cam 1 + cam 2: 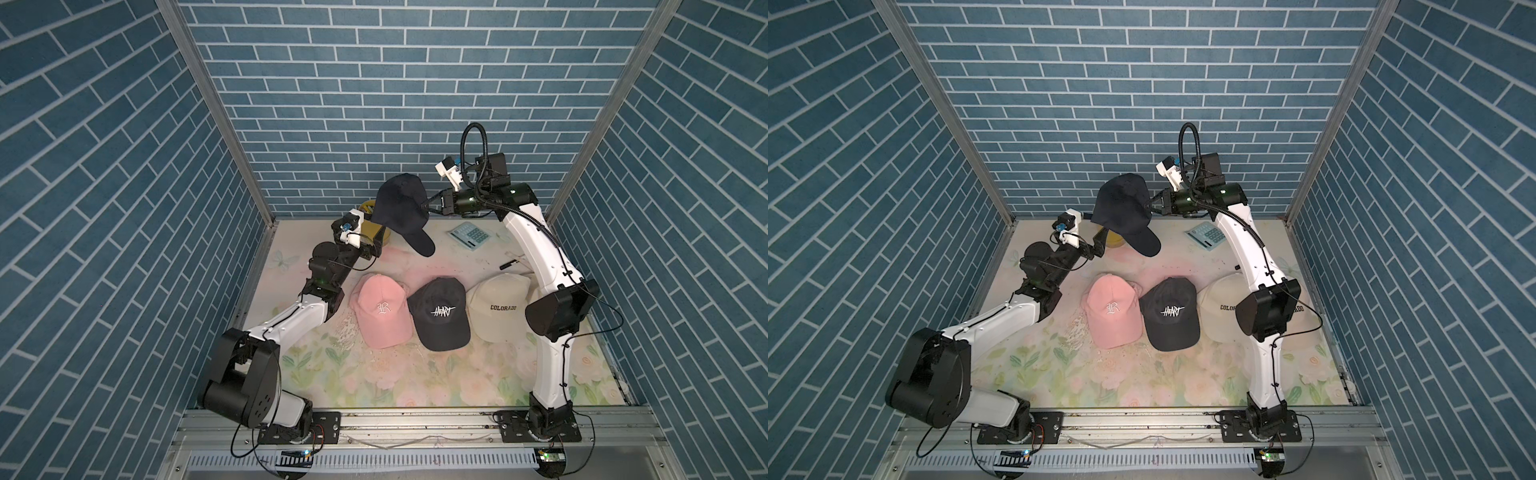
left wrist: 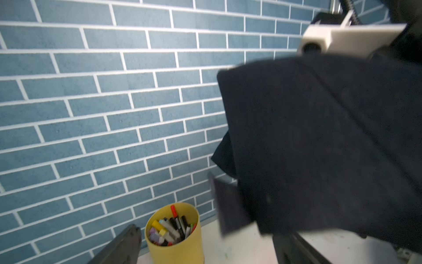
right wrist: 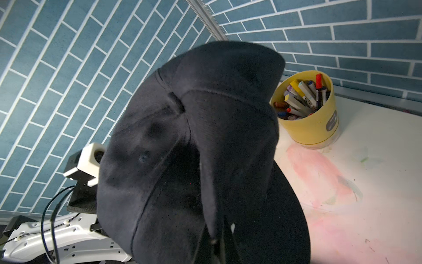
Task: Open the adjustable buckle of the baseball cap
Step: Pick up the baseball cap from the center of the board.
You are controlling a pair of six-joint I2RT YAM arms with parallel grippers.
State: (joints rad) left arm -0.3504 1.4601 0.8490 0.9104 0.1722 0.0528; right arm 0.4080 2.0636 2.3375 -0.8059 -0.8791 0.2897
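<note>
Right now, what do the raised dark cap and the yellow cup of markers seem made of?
Dark cap: likely soft cotton cloth, matte and slightly fuzzy, with stitched seams and folds. Yellow cup: probably plastic, smooth with a faint sheen; the look leaves that open.

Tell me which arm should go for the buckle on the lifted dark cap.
Left. The right arm's fingers are shut on the dark cap, holding it in the air. The left arm's fingers are open, empty and close beside it.
</note>
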